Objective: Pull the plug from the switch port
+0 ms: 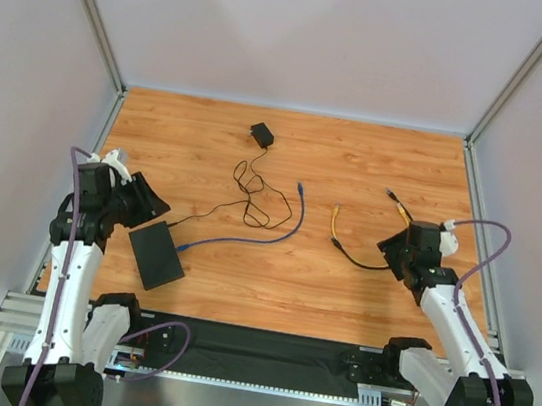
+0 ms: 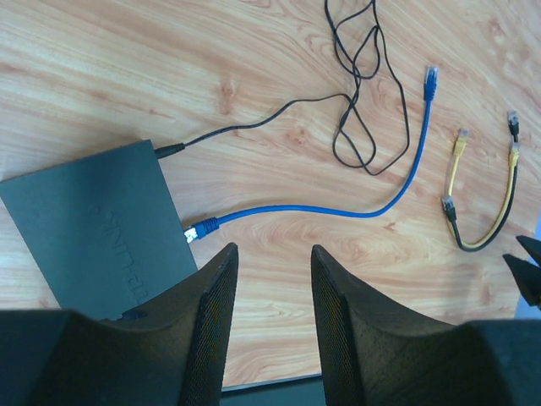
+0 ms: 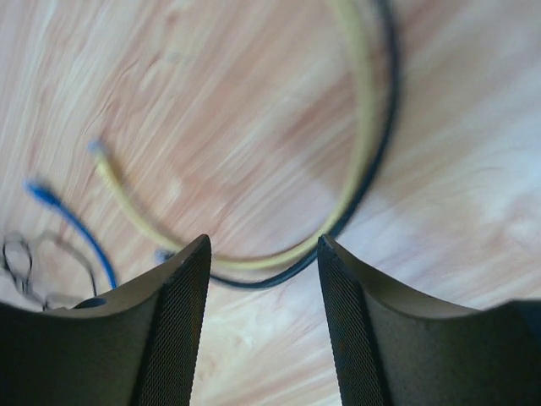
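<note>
At the near left of the wood-grain tabletop (image 1: 338, 303), the left gripper (image 2: 272, 254) hovers with its jaws released, bare wood showing between the two dark, textured fingers (image 2: 215, 313). Just under it and nearer the table's front edge lies the flat matte-black rectangular switch (image 1: 156, 256), flat on the table with one long side angled toward the centre. The clear-tipped plug (image 2: 194, 230) of a long blue network cable (image 2: 338, 209) meets that side. Whether it sits in a port cannot be told. At the near right, the right gripper (image 3: 264, 241) is also spread apart and grips nothing. A yellow cable (image 3: 359, 144) and a black cable (image 3: 390, 101) curve together on the wood beneath it, blurred. Farther out, a thin black lead (image 1: 251, 200) runs from the switch's far corner through a loose tangle. It ends at a small black adapter block (image 1: 261, 134) near the back wall.
</note>
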`<state>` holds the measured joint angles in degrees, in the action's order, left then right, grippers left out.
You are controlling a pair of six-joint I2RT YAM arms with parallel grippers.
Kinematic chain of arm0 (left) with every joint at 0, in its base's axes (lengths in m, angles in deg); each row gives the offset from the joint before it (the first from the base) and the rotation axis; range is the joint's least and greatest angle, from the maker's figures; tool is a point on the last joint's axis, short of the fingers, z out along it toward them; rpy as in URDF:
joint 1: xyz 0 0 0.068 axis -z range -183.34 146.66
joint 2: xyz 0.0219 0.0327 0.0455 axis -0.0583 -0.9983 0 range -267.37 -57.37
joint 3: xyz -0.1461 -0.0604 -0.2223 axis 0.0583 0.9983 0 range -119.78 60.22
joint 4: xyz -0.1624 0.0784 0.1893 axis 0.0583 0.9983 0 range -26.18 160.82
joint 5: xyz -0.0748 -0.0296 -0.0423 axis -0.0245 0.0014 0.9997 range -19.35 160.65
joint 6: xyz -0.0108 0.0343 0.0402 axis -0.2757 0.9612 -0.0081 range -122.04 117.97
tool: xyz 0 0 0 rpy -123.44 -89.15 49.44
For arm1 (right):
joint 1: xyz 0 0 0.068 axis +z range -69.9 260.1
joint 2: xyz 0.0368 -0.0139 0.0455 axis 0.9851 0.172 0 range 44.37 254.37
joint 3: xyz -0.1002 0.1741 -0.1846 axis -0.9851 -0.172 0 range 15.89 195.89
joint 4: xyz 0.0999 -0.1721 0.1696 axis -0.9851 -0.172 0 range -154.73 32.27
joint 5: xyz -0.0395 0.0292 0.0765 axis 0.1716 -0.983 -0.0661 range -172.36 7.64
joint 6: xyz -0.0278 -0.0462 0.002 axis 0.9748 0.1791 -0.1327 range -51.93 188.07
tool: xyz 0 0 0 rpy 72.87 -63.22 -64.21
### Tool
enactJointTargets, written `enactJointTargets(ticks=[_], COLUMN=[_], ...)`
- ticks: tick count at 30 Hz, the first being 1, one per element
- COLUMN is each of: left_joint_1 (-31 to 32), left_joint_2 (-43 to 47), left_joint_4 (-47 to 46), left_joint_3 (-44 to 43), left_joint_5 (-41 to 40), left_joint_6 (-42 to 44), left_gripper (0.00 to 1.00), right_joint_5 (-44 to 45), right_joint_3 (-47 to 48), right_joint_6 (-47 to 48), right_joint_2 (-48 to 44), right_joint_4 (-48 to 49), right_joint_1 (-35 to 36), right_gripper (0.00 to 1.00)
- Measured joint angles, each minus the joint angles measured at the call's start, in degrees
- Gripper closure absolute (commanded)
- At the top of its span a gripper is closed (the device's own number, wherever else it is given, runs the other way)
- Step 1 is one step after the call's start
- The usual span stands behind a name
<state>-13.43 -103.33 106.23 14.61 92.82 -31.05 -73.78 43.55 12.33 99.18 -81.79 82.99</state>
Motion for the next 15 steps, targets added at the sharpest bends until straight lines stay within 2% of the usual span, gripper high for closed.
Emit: enactJointTargets(ticks=[3, 6, 9, 15], left_joint_1=[0.0, 0.0, 0.0, 0.0], left_joint_2=[0.48, -0.24, -1.68, -4.17], left_joint_4=[0.2, 0.17, 0.2, 0.79], left_joint_3=[0.0, 0.04, 0.35, 0.7], left_joint_5=[-0.2, -0.33, -0.72, -2.12], left_joint_6=[-0.04, -0.26, -0.5, -0.68], left_gripper=[0.52, 0.53, 0.53, 0.53], right_joint_5=[1.16, 2.82, 1.16, -4.66], right_joint_3=[3.76, 9.22, 13.73, 22.14], right_joint_6=[6.6, 12.33, 15.82, 18.18], right_joint_2=[1.55, 6.8, 13.9, 31.39], right_joint_4=[0.0, 0.2, 2.08, 9.14], right_joint_1=[7.04, 17.42, 26.91, 41.51], right_gripper=[0.42, 0.4, 0.4, 0.4])
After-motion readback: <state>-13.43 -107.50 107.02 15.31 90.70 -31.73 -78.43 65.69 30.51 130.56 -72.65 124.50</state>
